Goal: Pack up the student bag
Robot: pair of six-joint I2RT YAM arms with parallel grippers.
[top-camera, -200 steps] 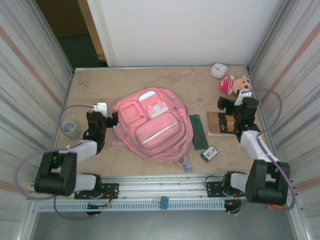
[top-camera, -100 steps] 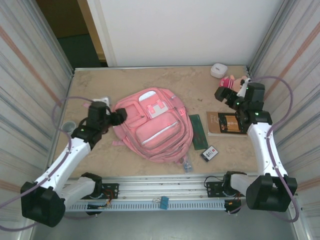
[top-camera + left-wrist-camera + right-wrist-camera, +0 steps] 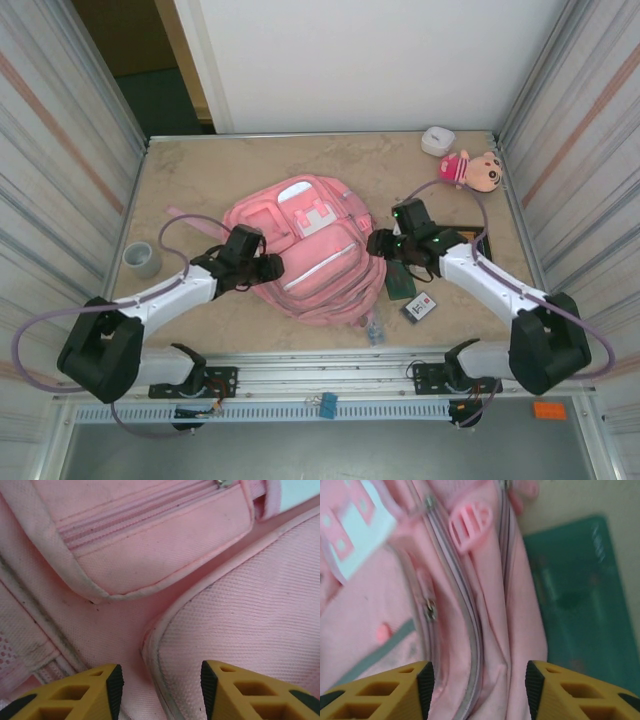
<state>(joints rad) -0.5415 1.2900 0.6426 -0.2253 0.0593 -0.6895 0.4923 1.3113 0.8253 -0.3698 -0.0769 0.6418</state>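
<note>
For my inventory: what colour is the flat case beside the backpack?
Dark teal-green; the flat case shows best in the right wrist view.

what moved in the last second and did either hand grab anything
Both arms swung inward to the student bag: the left hand from the far left to over its lower left front, the right hand from the far right to its right edge. Both are open, holding nothing. The bag, doll and green book stayed put.

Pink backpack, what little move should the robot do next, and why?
Probably lower the open right tool and pinch the small metal zipper pull just ahead of it. The big pink fabric backpack looks zipped shut, so nothing can go in yet, and the open left tool hovers over its front pocket, ready to steady it.
</note>
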